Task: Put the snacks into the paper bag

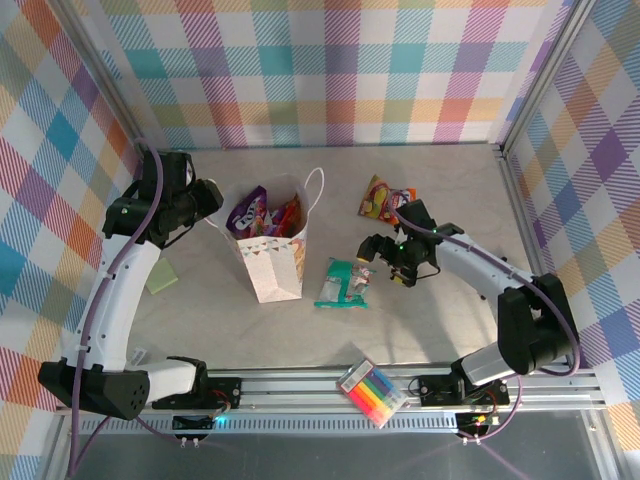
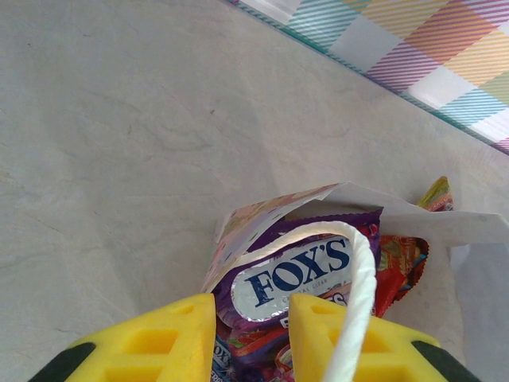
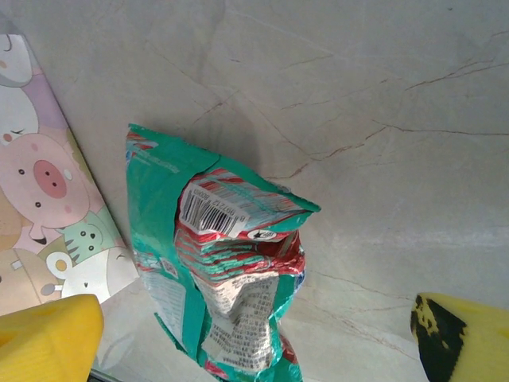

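While right hand (image 3: 256, 334) gapes wide, teal packet (image 3: 223, 239) lies below and left of fingers (image 3: 48, 334); paper bag (image 3: 40, 207) just beside.

Top camera overlooks table (image 1: 450, 200); both close wrist cameras share paper bag (image 1: 272, 262).

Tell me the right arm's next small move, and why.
Probably lower the right gripper down and to the left and close on the teal packet. Its jaws stand wide open above and to the right of that packet, which lies on the table beside the paper bag, not yet inside, while the purple packet already sits in the bag.
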`<action>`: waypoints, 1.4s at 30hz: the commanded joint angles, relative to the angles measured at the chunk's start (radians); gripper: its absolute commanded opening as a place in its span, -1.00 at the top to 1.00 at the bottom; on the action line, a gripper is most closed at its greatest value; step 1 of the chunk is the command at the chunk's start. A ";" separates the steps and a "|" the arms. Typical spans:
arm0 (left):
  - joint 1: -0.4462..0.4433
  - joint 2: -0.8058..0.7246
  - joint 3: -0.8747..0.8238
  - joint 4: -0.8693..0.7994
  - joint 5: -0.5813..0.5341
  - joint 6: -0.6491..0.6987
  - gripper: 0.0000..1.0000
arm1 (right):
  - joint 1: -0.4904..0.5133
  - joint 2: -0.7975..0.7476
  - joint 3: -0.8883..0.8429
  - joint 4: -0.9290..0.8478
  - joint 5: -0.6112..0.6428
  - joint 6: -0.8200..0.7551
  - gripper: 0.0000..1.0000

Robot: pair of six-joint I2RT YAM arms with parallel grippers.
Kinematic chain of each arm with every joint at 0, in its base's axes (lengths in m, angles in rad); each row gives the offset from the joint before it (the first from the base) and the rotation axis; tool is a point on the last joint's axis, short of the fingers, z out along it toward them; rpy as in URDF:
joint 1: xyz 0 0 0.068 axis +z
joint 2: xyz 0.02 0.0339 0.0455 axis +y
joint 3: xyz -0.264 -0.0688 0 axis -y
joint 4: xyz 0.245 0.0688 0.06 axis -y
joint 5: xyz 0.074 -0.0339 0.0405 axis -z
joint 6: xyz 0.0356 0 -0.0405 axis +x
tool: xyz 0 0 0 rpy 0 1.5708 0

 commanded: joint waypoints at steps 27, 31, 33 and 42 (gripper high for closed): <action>0.015 -0.015 -0.020 -0.017 -0.015 0.001 0.39 | 0.105 0.170 -0.004 0.124 -0.088 -0.007 -0.98; 0.015 -0.019 -0.022 -0.021 -0.014 0.002 0.39 | 0.126 0.185 0.006 0.133 -0.103 -0.009 -0.99; 0.015 -0.025 -0.023 -0.022 -0.017 0.003 0.39 | 0.135 0.188 0.012 0.131 -0.105 -0.015 -0.99; 0.015 -0.036 -0.031 -0.026 -0.026 0.009 0.39 | 0.173 0.212 0.040 0.125 -0.102 -0.013 -0.95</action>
